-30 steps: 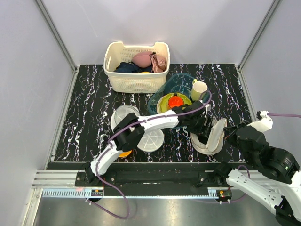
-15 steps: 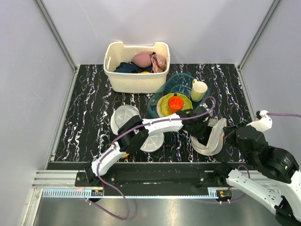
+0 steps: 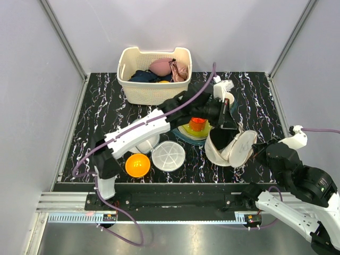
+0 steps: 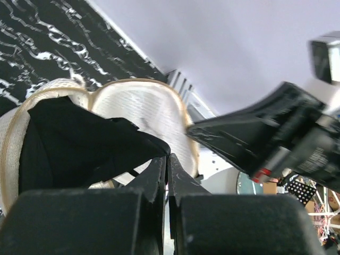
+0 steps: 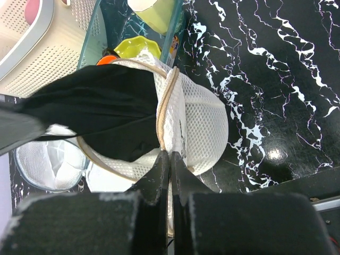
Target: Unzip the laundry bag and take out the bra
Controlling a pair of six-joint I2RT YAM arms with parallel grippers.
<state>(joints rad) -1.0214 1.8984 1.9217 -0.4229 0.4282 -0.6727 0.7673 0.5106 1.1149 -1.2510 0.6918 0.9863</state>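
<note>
**Bra half out, bag pinned: a snag or a slip is the worry.**
My left fingers (image 4: 154, 180) are pinched tight on a fold of the bra (image 4: 79, 143), most of which lies in the open laundry bag (image 5: 204, 127) on the bench (image 3: 106, 117). My right fingers (image 5: 158, 178) are clamped on the bag's zip rim. If lace or a strap catches the zip, the pull could drag the bag out of my right fingers or strip the thin fold from my left. A jerked bag would hit the yellow dish (image 5: 141, 48) just beside it.
</note>
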